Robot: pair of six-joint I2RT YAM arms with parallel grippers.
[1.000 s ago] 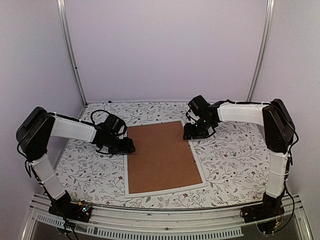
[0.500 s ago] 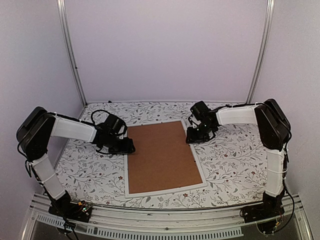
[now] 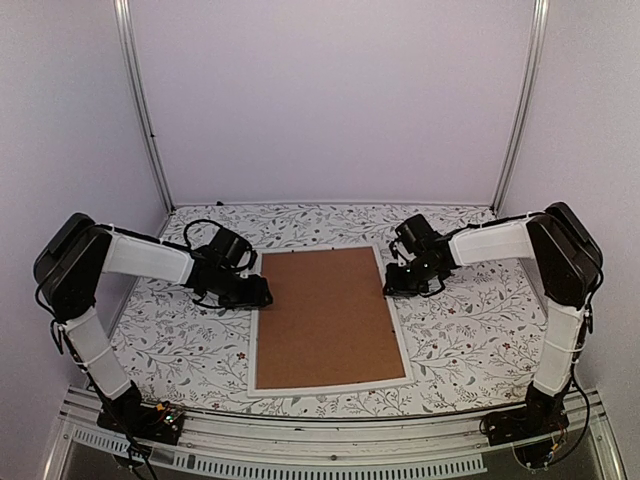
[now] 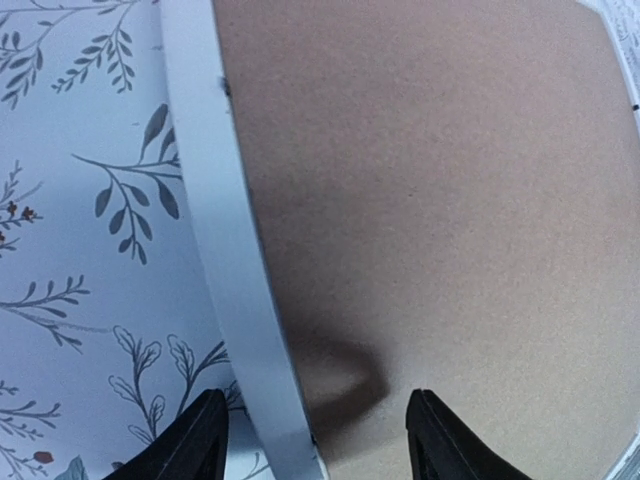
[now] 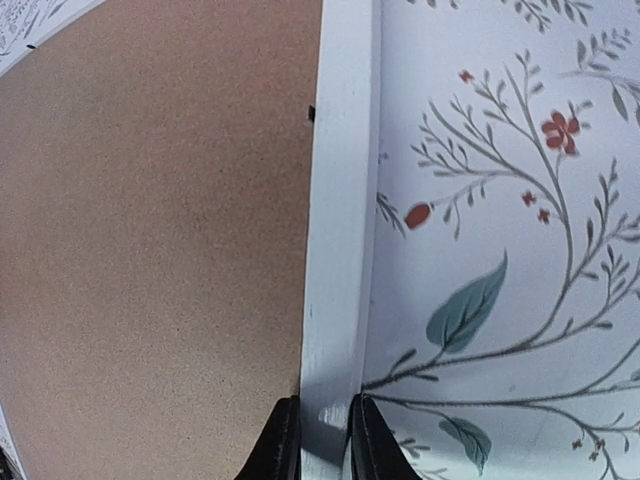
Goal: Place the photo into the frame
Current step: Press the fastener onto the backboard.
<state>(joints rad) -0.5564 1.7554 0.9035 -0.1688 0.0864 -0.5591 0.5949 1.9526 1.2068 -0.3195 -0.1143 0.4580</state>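
On the table (image 3: 470, 330), which has a cloth with a pattern of leaves, the frame (image 3: 330, 387) lies flat in the middle, between the two arms. A brown panel (image 3: 325, 315) fills its inside, so only the narrow white border shows around it.

At the left side of the frame, near the far corner, the left gripper (image 3: 262, 292) is low over the border. Its jaws are apart and hold nothing. In the left wrist view the white border passes between the two fingers (image 4: 195, 445), closer to the outer one, and the inner one is over the panel.

At the right side, also near the far corner, the right gripper (image 3: 392, 285) is down on the border. In the right wrist view its fingers (image 5: 283, 440) are pressed on both sides of the white border, so it grasps the frame.
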